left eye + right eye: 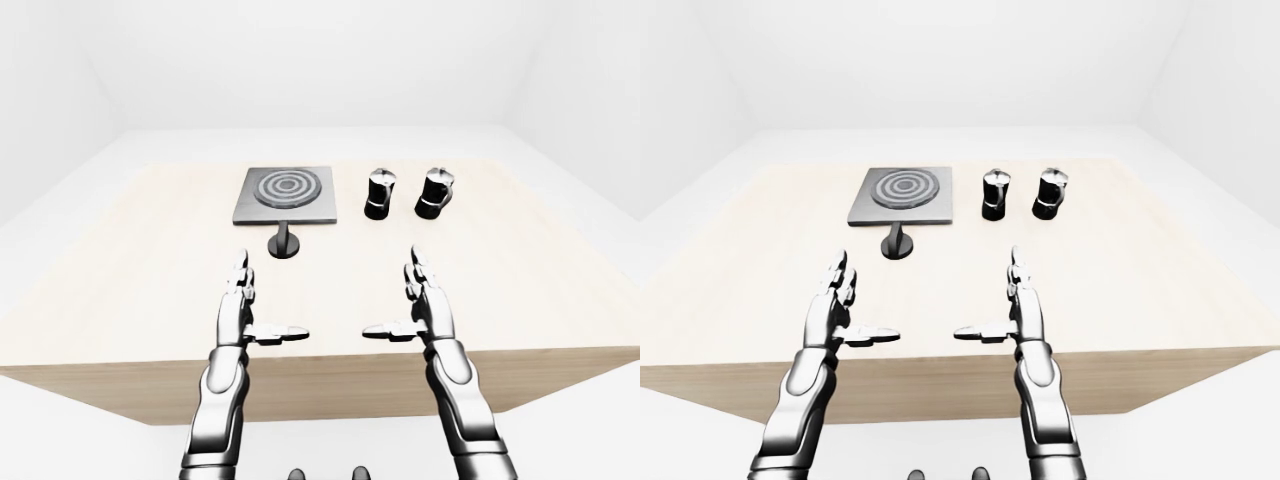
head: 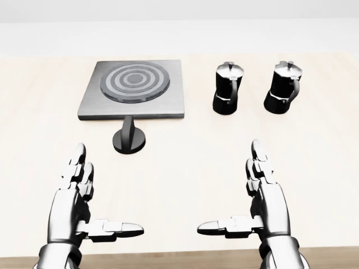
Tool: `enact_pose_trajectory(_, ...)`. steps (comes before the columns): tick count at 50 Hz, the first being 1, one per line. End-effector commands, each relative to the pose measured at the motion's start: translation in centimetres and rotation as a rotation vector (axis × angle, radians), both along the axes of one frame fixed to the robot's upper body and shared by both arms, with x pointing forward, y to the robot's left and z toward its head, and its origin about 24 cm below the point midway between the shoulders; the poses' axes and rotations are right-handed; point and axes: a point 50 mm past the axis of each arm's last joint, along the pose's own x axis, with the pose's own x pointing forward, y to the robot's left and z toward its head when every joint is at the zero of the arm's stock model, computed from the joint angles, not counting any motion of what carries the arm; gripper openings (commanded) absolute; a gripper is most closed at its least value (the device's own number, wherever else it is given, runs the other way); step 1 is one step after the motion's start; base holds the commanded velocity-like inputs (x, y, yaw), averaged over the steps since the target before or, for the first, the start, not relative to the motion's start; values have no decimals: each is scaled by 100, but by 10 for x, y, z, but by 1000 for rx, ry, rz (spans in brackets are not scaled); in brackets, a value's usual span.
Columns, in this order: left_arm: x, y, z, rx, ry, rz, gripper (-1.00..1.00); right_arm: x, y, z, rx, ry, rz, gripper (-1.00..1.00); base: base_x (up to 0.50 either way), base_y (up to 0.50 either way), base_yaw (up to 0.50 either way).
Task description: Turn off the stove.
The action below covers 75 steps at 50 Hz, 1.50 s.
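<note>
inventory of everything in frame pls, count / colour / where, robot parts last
stove: 1, grey slab with ringed burner, upper left of the head view on the table
knob: 1, black, just below the stove's lower edge
moka pots: 2, black with silver lids, right of the stove, side by side; left moka pot, right moka pot
table: 1, light wood top, fills most of the head view
left hand: 1, silver and black, open, lower left, touching nothing
right hand: 1, silver and black, open, lower right, touching nothing
</note>
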Motion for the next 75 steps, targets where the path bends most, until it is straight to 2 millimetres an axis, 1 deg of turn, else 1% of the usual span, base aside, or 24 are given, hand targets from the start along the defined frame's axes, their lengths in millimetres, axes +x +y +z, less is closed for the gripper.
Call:
enact_pose_trajectory(1,-1,7,2,-6,-13,7,100,1,-7,-2,4,10,14,100,0,0,0)
enact_pose_trajectory(5,0,7,0,-2,-14,5,100,2,-7,-2,2,13,13,100,0,0,0)
enact_pose_trajectory(10,1,9,4,-10,-25,22,100,1,-7,-3,-1,15,11,100,0,0,0)
enact_pose_trajectory(23,0,8,4,-6,-29,20,100,2,-6,-3,-8,15,20,100,0,0,0)
enact_pose_trajectory(29,0,8,4,-3,-32,20,100,3,-5,-5,-13,16,30,100,0,23,0)
enact_pose_trajectory(33,1,8,2,-3,-32,21,100,1,-5,-2,-5,9,29,100,0,24,0)
enact_pose_trajectory(39,-1,8,4,-1,-35,21,100,2,-5,-6,-9,12,32,100,0,25,0)
enact_pose_trajectory(50,0,8,2,2,-39,20,100,2,-4,-3,-8,12,32,100,0,24,0)
enact_pose_trajectory(65,-1,8,3,2,-43,21,100,2,-5,-6,-11,15,34,100,0,23,0)
enact_pose_trajectory(68,-1,8,4,2,-43,21,100,2,-4,-3,-12,17,34,100,0,11,0)
enact_pose_trajectory(75,-1,8,3,2,-43,21,100,3,-4,-4,-11,19,32,100,0,1,0)
